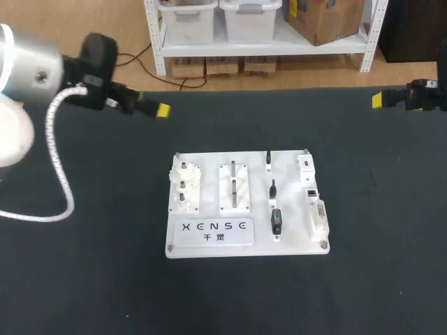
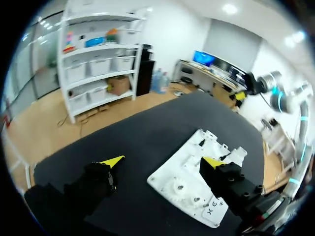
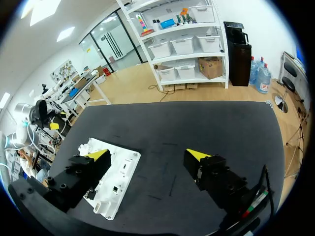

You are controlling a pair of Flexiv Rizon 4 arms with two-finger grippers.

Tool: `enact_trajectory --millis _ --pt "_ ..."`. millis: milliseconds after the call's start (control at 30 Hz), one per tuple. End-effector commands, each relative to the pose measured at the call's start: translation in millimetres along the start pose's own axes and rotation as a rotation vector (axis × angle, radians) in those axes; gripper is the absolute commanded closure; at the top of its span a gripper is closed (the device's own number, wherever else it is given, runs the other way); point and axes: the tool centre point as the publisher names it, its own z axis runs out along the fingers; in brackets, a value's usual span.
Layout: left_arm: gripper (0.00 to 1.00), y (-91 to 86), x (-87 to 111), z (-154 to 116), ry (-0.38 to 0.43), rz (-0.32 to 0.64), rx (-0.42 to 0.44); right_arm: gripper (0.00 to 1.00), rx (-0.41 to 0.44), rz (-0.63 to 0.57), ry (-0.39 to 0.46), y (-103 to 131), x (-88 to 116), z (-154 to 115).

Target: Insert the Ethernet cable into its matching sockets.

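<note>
A white practice board [image 1: 293,209] lies flat on the dark table mat. Small black plugs [image 1: 273,188] stand in its middle column, and white socket blocks [image 1: 311,192] run down its right column. I cannot pick out an Ethernet cable. My left gripper [image 1: 157,109] hovers high at the back left, open and empty. In the left wrist view it [image 2: 162,161] has the board [image 2: 184,167] below and ahead. My right gripper [image 1: 380,100] hangs at the back right. In the right wrist view it [image 3: 148,154] is open and empty, with the board [image 3: 123,169] beside one finger.
The mat [image 1: 105,279] spreads wide around the board on every side. A white coiled hose [image 1: 59,174] hangs from my left arm over the table's left part.
</note>
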Motion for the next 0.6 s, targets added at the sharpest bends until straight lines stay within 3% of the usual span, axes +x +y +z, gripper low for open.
enact_trajectory --millis 33,333,600 --pt "0.0 -13.2 -6.0 51.0 0.111 0.527 0.401 0.0 -0.002 -0.001 0.001 -0.4 0.0 -0.3" --pt "0.0 -75.7 13.9 66.4 0.075 0.735 0.478 0.0 -0.002 -0.001 0.001 -0.4 0.0 -0.3" --pt "0.0 -103.1 43.2 67.2 0.038 0.74 0.511 0.0 -0.002 -0.001 0.001 -0.4 0.0 -0.3"
